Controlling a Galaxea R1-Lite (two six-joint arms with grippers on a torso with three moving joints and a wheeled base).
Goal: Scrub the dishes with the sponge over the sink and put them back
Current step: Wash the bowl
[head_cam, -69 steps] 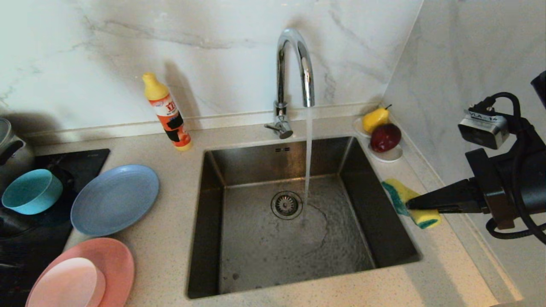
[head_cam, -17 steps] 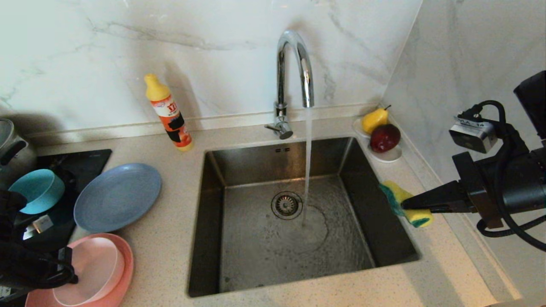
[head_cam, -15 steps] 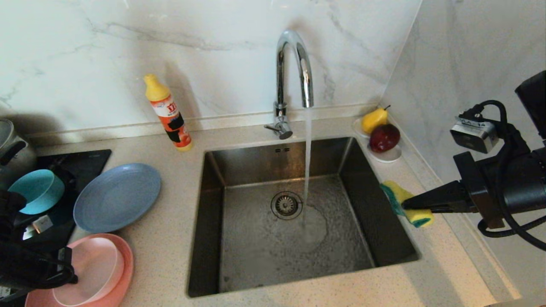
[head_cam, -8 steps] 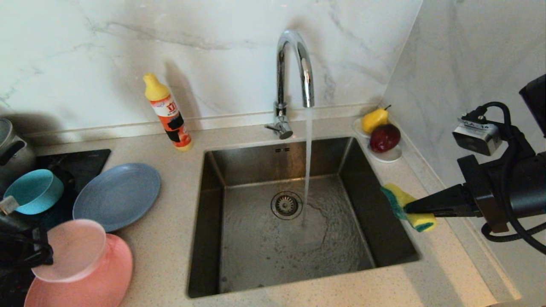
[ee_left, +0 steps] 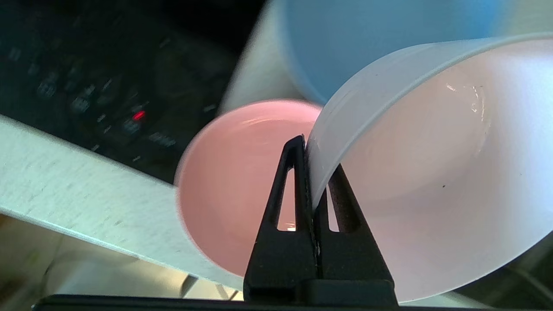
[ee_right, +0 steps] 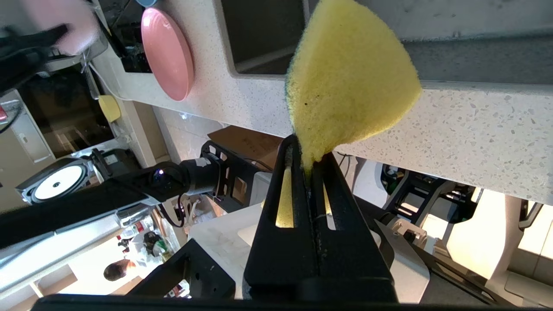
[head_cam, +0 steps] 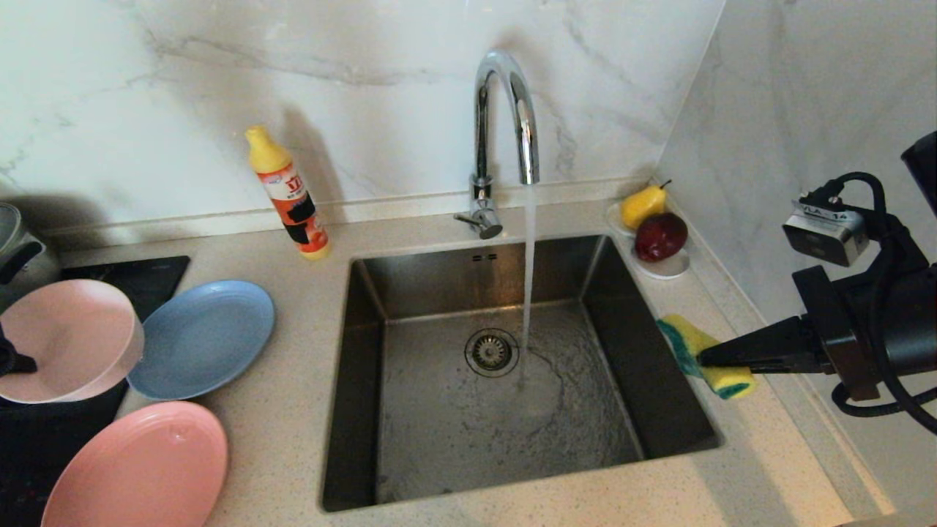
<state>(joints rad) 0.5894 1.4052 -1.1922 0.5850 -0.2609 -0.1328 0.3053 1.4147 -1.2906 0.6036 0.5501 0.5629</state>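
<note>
Head view shows your left gripper (ee_left: 312, 172) clamping the pale pink bowl's (head_cam: 69, 340) rim, lifted clear above the counter (head_cam: 293, 410). Your right gripper (head_cam: 701, 357) pinches the sponge (head_cam: 706, 356) beside the sink's (head_cam: 637, 351) right edge.

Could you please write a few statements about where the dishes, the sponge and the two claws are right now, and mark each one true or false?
1. The left claw is shut on the rim of the pale pink bowl, which is lifted off the counter. True.
2. The sponge lies loose in the sink. False: the right claw pinches it at the sink's right edge.
3. Water is running from the faucet. True.
4. The pink plate has a bowl on it. False: it shows bare.
5. The blue plate rests on the counter left of the sink. True.
</note>
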